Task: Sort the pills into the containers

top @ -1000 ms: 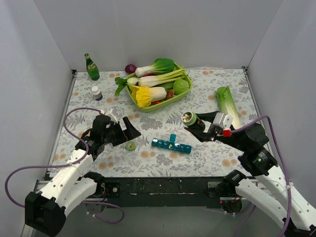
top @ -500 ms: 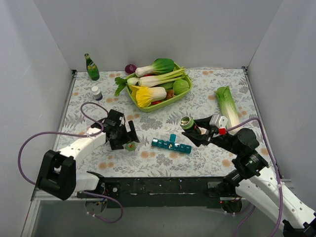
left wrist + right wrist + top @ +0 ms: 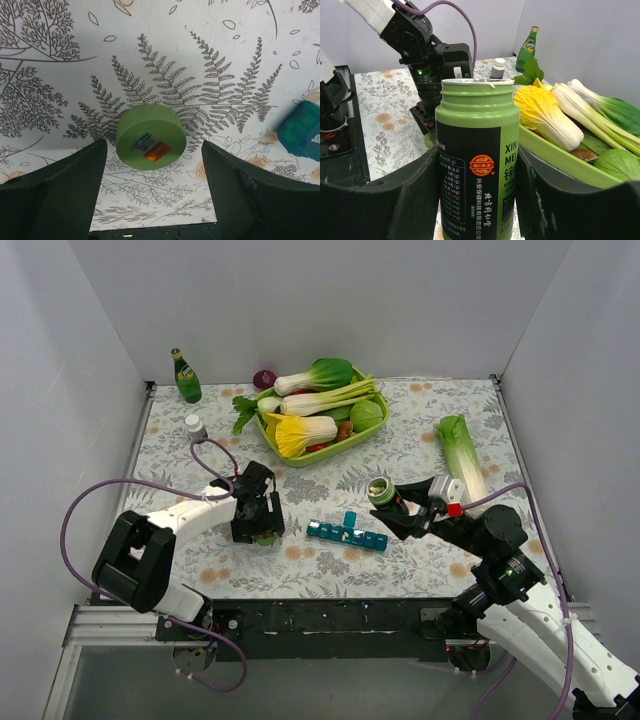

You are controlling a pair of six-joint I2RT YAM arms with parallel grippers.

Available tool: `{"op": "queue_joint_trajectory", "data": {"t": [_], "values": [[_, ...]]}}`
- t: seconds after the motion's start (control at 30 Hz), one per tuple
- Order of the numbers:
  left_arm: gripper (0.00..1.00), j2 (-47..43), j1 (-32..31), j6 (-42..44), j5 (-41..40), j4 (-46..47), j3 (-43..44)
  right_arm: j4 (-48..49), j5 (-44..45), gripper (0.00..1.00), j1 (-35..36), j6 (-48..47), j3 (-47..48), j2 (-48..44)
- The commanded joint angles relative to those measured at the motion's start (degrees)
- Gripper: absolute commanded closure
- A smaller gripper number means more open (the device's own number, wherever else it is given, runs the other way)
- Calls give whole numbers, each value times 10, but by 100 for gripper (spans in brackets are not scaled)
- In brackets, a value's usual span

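The teal pill organizer lies on the table centre with one lid flipped up; its end shows in the left wrist view. A round green cap with a small sticker lies flat on the cloth. My left gripper is open and low over it, its fingers on either side without touching. My right gripper is shut on an uncapped green bottle with a black label, held above the table right of the organizer. No loose pills are visible.
A lime-green basket of vegetables stands at the back centre. A green glass bottle and a small white bottle stand back left. A lettuce lies at the right. A purple onion sits behind the basket.
My left gripper has turned and come down around the green cap. My right gripper has stayed almost still with the bottle.
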Motion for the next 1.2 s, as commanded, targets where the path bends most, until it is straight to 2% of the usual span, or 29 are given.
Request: {"op": "queue_joint_trajectory", "data": {"t": [0.0,0.07,0.13,0.3,0.37,0.47,0.53,0.57,0.6,0.73,0.9,1.0,1.17], "values": [[27,17,-10,5,-41,-11,28,38,8,99,0,8,-1,-8],[40,24,-16,3,-53,-13,37,37,6,99,0,9,-1,-8],[43,32,-20,2,-55,-15,42,36,7,99,0,9,-1,-7],[67,25,-28,7,-47,-25,63,31,0,99,-1,6,-10,-9],[71,-9,-29,14,-27,-24,70,33,-16,99,-1,3,-15,-9],[73,-71,-28,26,82,-1,85,43,-32,99,0,-2,-33,-8],[74,-104,-28,18,207,47,86,51,-41,99,0,-4,-41,-4],[74,-126,-27,6,247,67,86,57,-47,99,0,-6,-41,-1],[74,-137,-27,-21,324,109,83,58,-50,99,0,-11,-41,7],[74,-169,-27,-117,446,225,62,51,-60,99,0,-40,-39,26],[75,-168,-32,-213,511,344,50,17,-84,99,-1,-69,-21,64],[75,-155,-44,-258,518,377,49,-20,-87,99,0,-93,8,92],[76,-139,-61,-277,497,377,55,-86,-91,99,1,-128,51,128]]}}
